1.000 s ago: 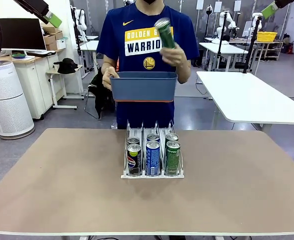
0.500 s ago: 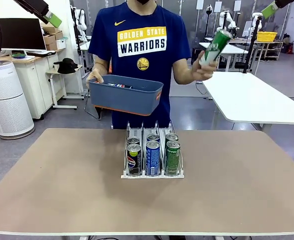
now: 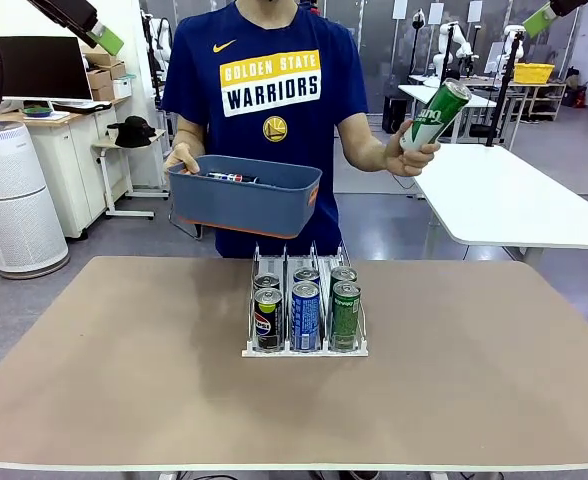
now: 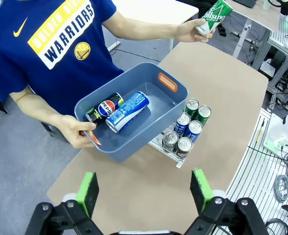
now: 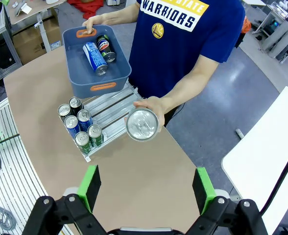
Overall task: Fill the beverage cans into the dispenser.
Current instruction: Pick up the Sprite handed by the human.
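The left gripper (image 4: 144, 185) hangs high over the brown surface (image 3: 124, 380), and its wrist camera shows the jaws wide apart with nothing between them. One hand (image 3: 182, 157) of the person holds a blue-grey tub (image 3: 244, 205) by its end, in the air over the back of the dispenser (image 3: 304, 351) and apart from it. From the front, the tub's wall hides nearly all that lies inside. Looking down, the left wrist view shows two cans on their sides there, a black can (image 4: 105, 107) and a blue can (image 4: 128, 111), touching each other. In that view the tub covers the rear ends of the lanes. The dispenser stands mid-surface with six upright cans (image 3: 305, 315), two per lane: black, blue and green from left to right. The person's other hand (image 3: 404, 155) holds one green can (image 3: 432, 112) tilted, out to the right and well apart from the dispenser. The right wrist view looks straight at its silver top. The right gripper (image 5: 146, 183) hangs high above, its jaws also wide apart and empty.
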